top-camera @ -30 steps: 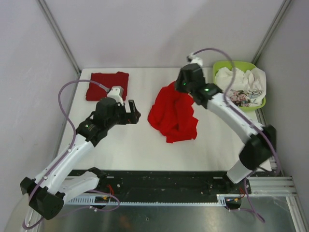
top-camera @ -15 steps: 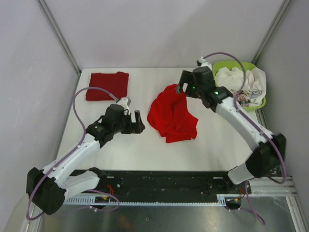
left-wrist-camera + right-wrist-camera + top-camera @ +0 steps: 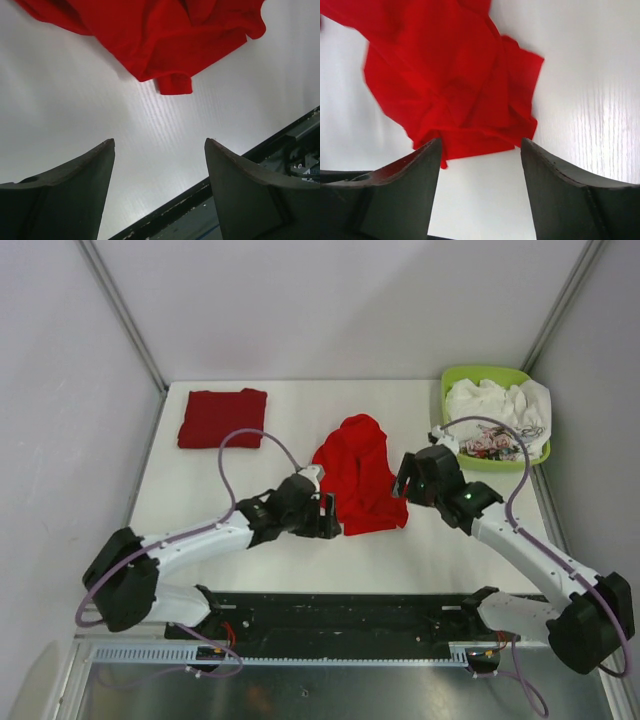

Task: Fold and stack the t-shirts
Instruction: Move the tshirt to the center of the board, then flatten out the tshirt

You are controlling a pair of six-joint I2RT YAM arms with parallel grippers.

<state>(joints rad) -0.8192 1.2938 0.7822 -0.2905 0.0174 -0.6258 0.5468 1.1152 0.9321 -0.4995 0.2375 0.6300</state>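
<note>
A bright red t-shirt (image 3: 358,472) lies crumpled in a heap at the table's middle; its print is hidden. It also shows in the left wrist view (image 3: 165,35) and in the right wrist view (image 3: 452,82). A darker red t-shirt (image 3: 222,417) lies folded flat at the far left. My left gripper (image 3: 330,516) is open and empty, just left of the heap's near edge. My right gripper (image 3: 402,480) is open and empty, at the heap's right edge.
A lime-green basket (image 3: 478,374) holding white and printed cloth (image 3: 497,412) stands at the far right corner. The black front rail (image 3: 340,612) runs along the table's near edge. Grey walls close in the back and both sides.
The right gripper let go of the bright red shirt, which dropped into a heap, and moved down to its right edge. The left gripper moved right to the heap's near left edge.
</note>
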